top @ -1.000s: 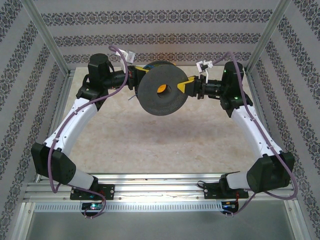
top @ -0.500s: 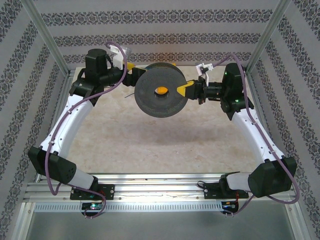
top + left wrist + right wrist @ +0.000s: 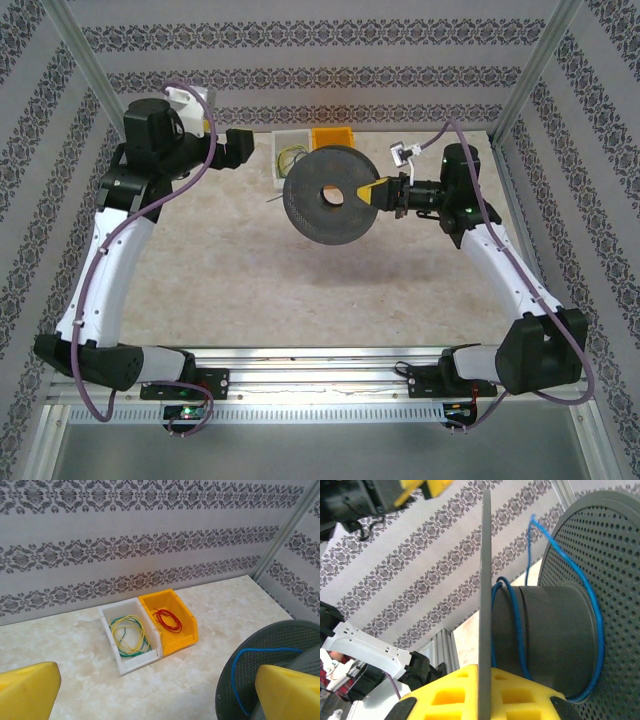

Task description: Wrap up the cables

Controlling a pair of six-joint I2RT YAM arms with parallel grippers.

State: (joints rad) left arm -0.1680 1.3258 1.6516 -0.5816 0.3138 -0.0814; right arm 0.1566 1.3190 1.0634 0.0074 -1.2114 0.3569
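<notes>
The right gripper (image 3: 485, 692) clamps the spool (image 3: 325, 195) by its flange between closed jaws, holding it aloft for winding the blue cable (image 3: 598, 630). The left gripper (image 3: 157, 692) gapes wide, empty.

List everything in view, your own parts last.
Dark grey perforated plastic spool: one, grey, in the right gripper.
Thin blue cable: one, blue, partly wound on the spool.
White plastic bin: one, white, by the far wall.
Yellow and green wire loops: several, inside the white bin.
Yellow plastic bin: one, yellow, beside the white bin.
Red wire coil: one, red, inside the yellow bin.
Left gripper: yellow jaws open, empty.
Right gripper: yellow jaws shut on the spool's rim.
</notes>
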